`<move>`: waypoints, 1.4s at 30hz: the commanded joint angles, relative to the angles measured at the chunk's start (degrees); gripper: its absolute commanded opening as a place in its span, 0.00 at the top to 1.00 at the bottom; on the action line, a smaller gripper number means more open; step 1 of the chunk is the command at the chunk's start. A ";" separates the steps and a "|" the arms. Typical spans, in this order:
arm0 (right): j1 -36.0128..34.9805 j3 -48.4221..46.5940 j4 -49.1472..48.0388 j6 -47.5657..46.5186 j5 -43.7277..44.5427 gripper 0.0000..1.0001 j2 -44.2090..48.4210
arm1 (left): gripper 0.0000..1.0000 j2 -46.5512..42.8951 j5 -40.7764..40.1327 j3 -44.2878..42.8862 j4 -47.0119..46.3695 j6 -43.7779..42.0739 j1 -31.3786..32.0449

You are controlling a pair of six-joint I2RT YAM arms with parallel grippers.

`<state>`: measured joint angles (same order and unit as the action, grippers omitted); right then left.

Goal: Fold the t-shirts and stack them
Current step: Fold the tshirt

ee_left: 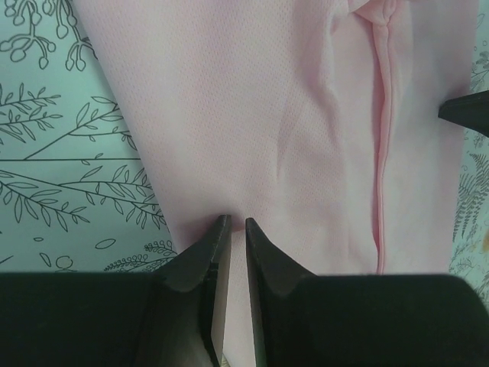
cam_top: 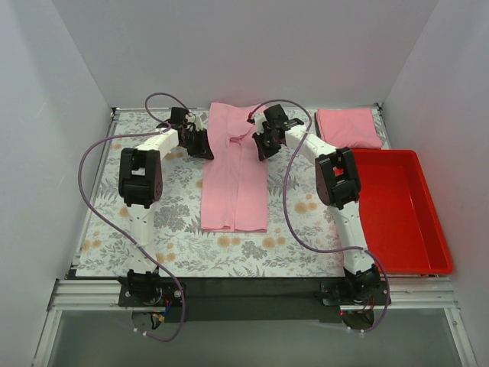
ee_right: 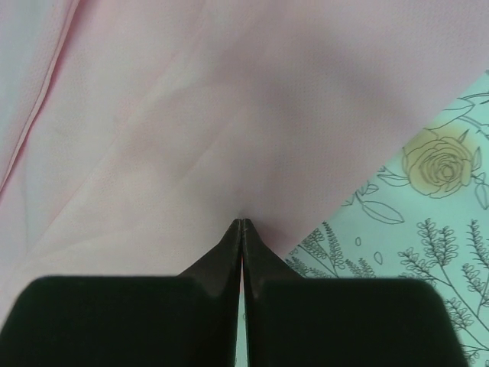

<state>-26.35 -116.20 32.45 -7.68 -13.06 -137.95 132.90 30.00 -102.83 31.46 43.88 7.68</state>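
Note:
A pink t-shirt (cam_top: pixel 234 172) lies folded into a long strip on the flowered cloth. My left gripper (cam_top: pixel 200 142) is at the strip's upper left edge. In the left wrist view its jaws (ee_left: pixel 236 222) stand a narrow gap apart with pink fabric (ee_left: pixel 252 115) between them. My right gripper (cam_top: pixel 261 145) is at the upper right edge. In the right wrist view its jaws (ee_right: pixel 241 222) are pressed together on the fabric (ee_right: pixel 191 115), and creases run out from the tips. A second pink shirt (cam_top: pixel 348 127) lies folded at the back right.
A red tray (cam_top: pixel 397 210) stands to the right of the flowered cloth (cam_top: pixel 176 222). White walls close in the back and both sides. Purple cables loop off both arms over the cloth.

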 commanded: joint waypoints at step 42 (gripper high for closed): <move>-18.38 59.59 -9.67 -43.39 -12.70 0.17 54.72 | 0.32 -73.04 13.09 67.48 -5.88 -53.19 15.68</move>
<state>-44.27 -57.04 28.49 -49.78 -28.51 -85.76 62.63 48.64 -40.12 23.16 -0.05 19.31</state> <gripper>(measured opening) 0.849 0.702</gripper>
